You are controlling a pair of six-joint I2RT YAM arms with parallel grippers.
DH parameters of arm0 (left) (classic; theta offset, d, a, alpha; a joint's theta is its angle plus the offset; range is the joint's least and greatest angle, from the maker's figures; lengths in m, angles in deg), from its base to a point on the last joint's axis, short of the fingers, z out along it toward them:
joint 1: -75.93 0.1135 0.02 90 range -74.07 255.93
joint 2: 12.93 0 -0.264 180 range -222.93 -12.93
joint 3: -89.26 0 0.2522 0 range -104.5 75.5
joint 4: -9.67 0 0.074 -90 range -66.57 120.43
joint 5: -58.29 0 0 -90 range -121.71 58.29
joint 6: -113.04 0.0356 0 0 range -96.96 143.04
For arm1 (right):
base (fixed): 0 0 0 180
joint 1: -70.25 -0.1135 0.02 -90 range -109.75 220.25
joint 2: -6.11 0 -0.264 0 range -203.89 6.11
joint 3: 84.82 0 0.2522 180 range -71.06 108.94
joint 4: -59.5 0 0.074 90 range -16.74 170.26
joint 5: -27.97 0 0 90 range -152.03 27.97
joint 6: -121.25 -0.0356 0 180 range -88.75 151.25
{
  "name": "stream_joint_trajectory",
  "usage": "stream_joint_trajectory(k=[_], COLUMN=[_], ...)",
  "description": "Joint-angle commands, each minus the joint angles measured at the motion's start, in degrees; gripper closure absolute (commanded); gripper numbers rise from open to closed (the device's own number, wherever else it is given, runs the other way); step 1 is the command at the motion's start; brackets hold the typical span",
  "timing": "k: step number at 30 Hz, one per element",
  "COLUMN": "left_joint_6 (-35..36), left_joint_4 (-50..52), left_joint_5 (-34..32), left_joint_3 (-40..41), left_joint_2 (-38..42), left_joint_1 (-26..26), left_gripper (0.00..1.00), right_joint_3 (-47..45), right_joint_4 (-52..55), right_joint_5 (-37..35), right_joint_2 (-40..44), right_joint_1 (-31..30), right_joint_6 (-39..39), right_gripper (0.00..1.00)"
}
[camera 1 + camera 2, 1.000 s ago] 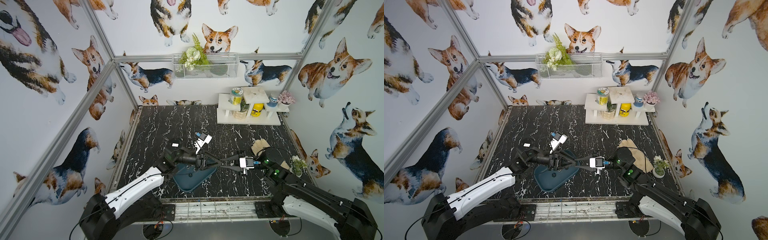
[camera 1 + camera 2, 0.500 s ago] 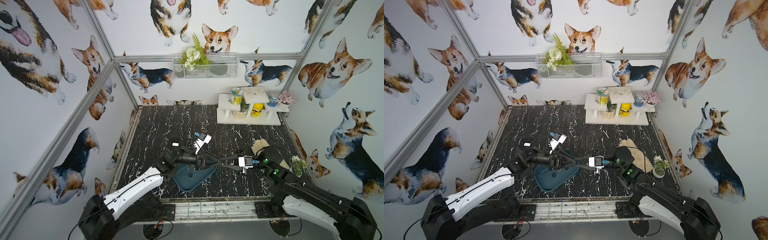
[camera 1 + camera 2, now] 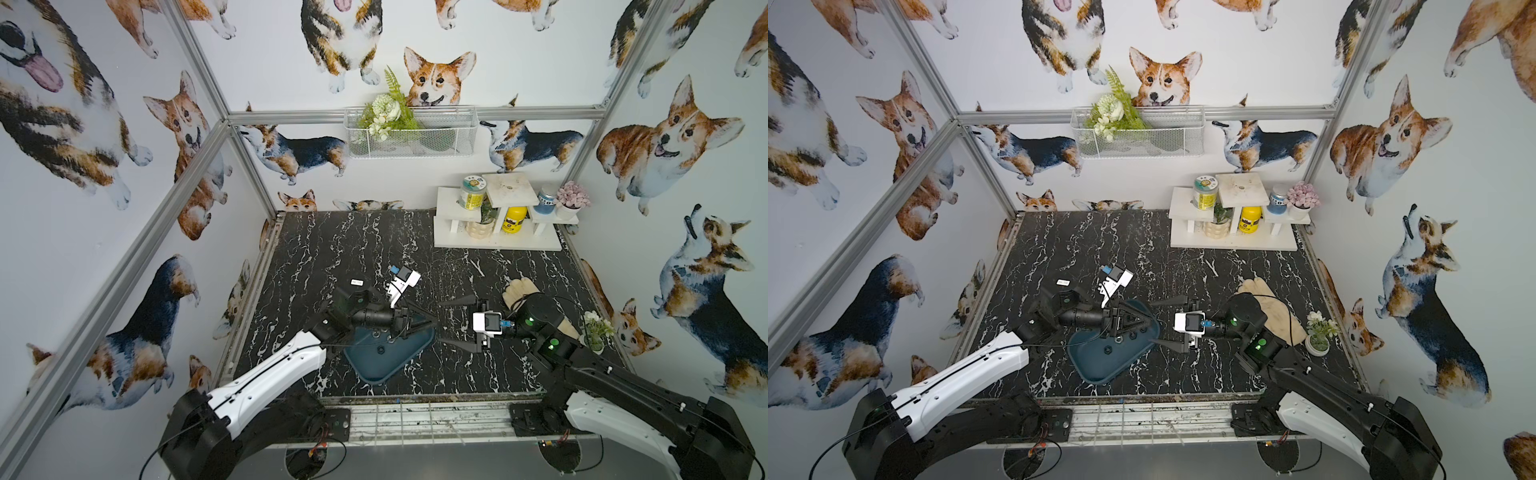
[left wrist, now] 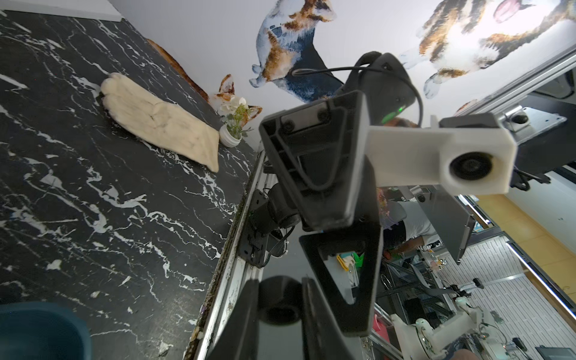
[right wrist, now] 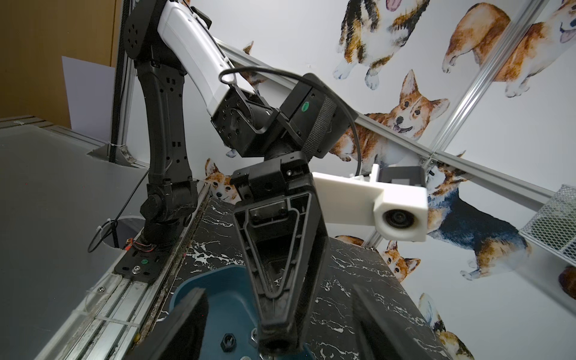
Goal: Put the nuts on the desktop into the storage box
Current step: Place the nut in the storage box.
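Nearest the front rail, the storage box [image 3: 380,357], a smooth teal tub with rounded corners, is seen lying on the veined black desktop [image 3: 332,245]. Several small hexagonal nuts [image 3: 1118,340], dark and silvery, are scattered on its floor; one black nut [image 5: 227,341] is picked out clearly in the right wrist view. Over the tub's far edge the left gripper [image 3: 432,321] is held level, its ribbed triangular fingers held apart; nothing can be made out between them. Just beside the tub, the right gripper [image 3: 446,322] is held with its black fingers spread wide apart. Further right, a pale glove-shaped cloth [image 3: 519,289] is laid flat. At the back, a white stepped shelf [image 3: 494,243] is set against the wall.
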Motion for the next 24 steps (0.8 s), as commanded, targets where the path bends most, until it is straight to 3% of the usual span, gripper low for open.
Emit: stream_joint_trajectory(k=[1, 5, 10, 15, 22, 24], left_joint_6=[7.03, 12.75, 12.50, 9.46, 2.59, -0.40], left_joint_4=[11.09, 24.45, 36.33, 42.87, 45.86, 44.83], left_joint_5=[-6.43, -16.54, -30.87, -41.12, -49.95, -49.56], left_joint_3=[-2.85, -5.67, -6.47, -5.91, -3.03, -1.77], left_joint_2=[-0.13, -1.59, -2.38, -2.56, -2.96, -4.11], left_joint_1=[0.50, 0.60, 0.65, 0.59, 0.88, 1.77], left_gripper=[0.89, 0.91, 0.89, 0.90, 0.92, 0.93], right_joint_3=[1.06, 3.71, 7.18, 6.33, 5.65, 5.18], right_joint_4=[5.64, 17.84, 32.23, 33.82, 33.43, 32.24], right_joint_5=[-0.96, -1.66, -3.85, -6.51, -12.34, -12.93], right_joint_2=[0.47, -0.25, -2.88, -3.79, -7.08, -7.82], right_joint_1=[0.00, -0.18, -1.03, -2.39, -6.03, -6.15], right_joint_6=[4.01, 9.92, 14.66, 14.77, 14.89, 14.10], right_gripper=[0.11, 0.00, 0.00, 0.00, 0.00, 0.00])
